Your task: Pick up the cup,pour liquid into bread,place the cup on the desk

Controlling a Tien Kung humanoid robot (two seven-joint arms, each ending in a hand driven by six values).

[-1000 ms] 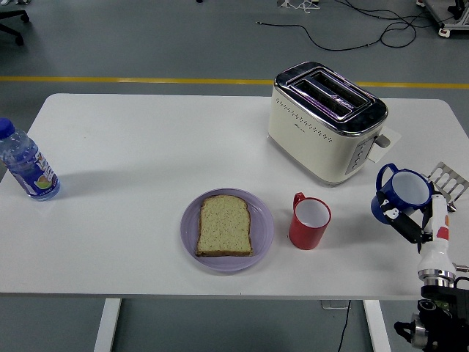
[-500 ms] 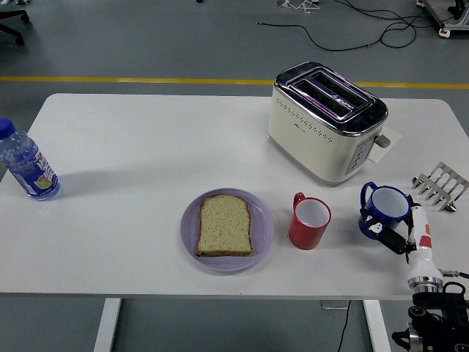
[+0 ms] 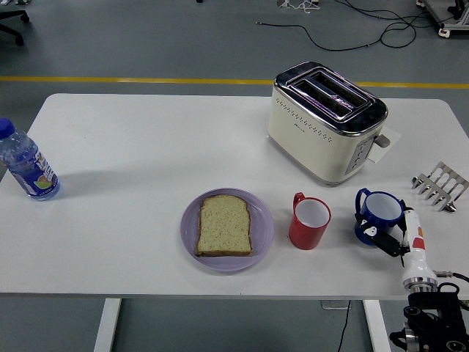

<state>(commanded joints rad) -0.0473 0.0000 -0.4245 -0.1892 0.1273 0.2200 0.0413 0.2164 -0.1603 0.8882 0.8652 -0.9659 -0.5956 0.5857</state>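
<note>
Head view: right robot hand (image 3: 396,236) partly hides blue cup (image 3: 379,215).

Glossy cream toaster (image 3: 322,121) with chrome top, matt white table (image 3: 146,147), clear plastic bottle (image 3: 26,165).

**Items partly hidden or cut off**

- Water bottle (image 3: 26,164): left side clipped by the picture's edge; label print too small to read.
- Right hand (image 3: 396,236): fingers cover part of the blue cup (image 3: 379,215); contents cannot be told.
- Toaster (image 3: 325,120): side buttons too small to make out.
- Metal rack (image 3: 440,185): clipped at right edge.
</note>
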